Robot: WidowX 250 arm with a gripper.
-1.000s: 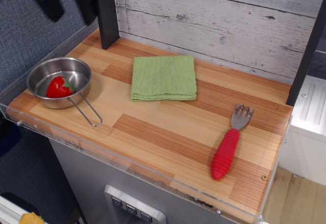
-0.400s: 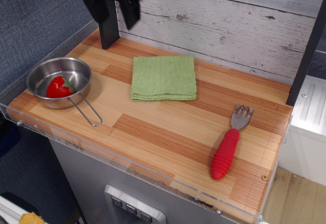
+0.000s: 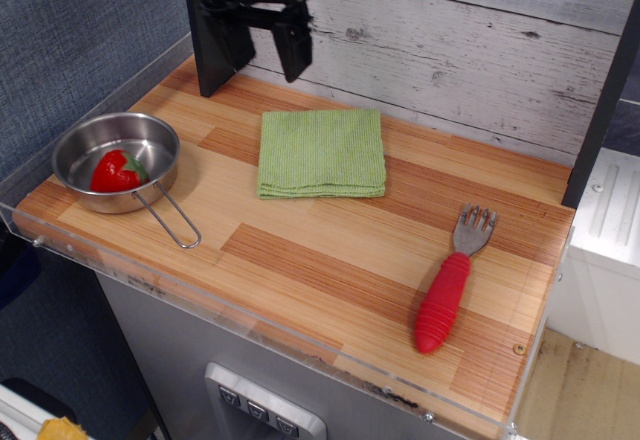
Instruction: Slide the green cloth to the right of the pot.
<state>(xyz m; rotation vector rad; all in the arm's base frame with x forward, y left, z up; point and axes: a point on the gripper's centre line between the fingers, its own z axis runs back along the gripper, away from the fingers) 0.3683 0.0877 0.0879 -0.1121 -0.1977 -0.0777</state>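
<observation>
The black gripper (image 3: 266, 48) hangs above the back of the wooden desk (image 3: 330, 260), its two fingers spread apart and grasping nothing. Just below it and slightly to its right in the view, the green cloth (image 3: 321, 153) lies flat and folded on the desk. The pot (image 3: 116, 162) sits well off to the gripper's lower left (a red strawberry (image 3: 117, 171) inside it), apart from the cloth. A red-handled fork (image 3: 452, 282) lies far to the lower right.

the green cloth (image 3: 322, 153), folded square and ribbed, lies flat at upper centre of the frame. the pot (image 3: 116, 161), shiny steel, sits upright at left, wire handle pointing toward lower right, well apart.
</observation>
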